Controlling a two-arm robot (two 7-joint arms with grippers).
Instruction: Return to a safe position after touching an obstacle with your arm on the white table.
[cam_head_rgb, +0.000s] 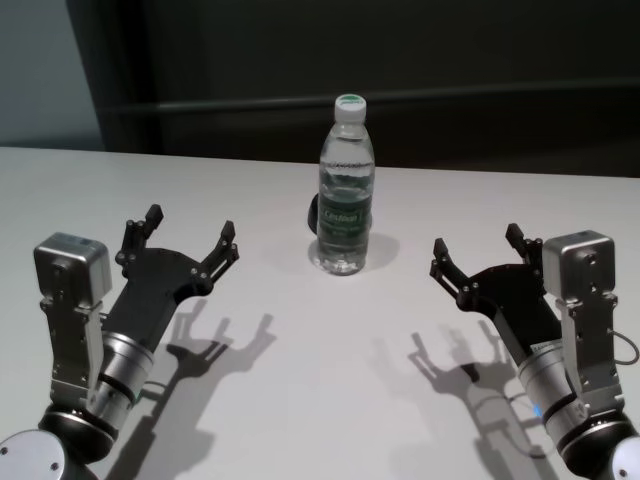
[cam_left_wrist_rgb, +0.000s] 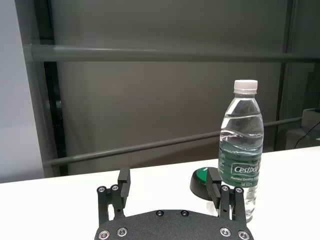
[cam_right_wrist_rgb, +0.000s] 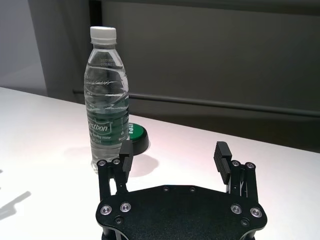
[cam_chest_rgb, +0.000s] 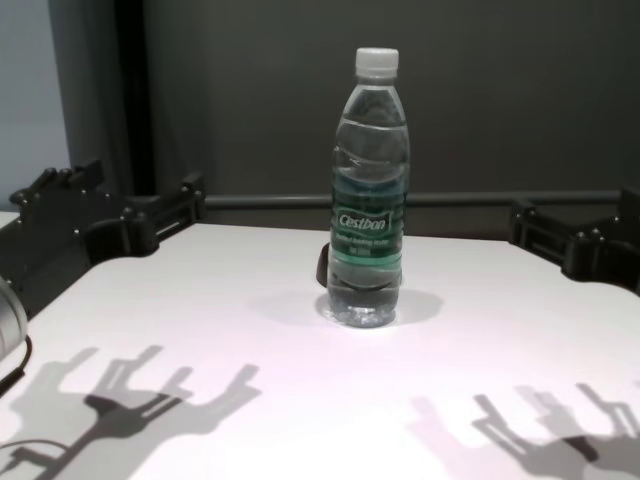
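The left gripper (cam_head_rgb: 190, 238) hangs above the near left part of the white table (cam_head_rgb: 300, 380), its two black fingers spread wide with nothing between them. The right gripper (cam_head_rgb: 478, 252) mirrors it on the near right, fingers likewise apart and empty. Both point forward and slightly inward, raised clear of the surface, which is why each throws a sharp forked shadow on the tabletop beneath it. To my eye this is a resting stance: arms drawn in close to the body, hands empty, neither reaching for anything.

Between them and farther out stands the water bottle (cam_head_rgb: 346, 190), upright on its base near the table's middle, white cap on, green label facing the robot, mostly full. It sits well apart from either gripper, and nothing is touching it. Being tall, narrow and light, it would tip easily if an arm brushed it, so I judge that keeping both arms wide and back is the point of the pose.

Just behind the bottle, partly hidden by it, lies a low black puck with a green top (cam_right_wrist_rgb: 135, 135), seemingly a push button; I cannot tell whether they touch.
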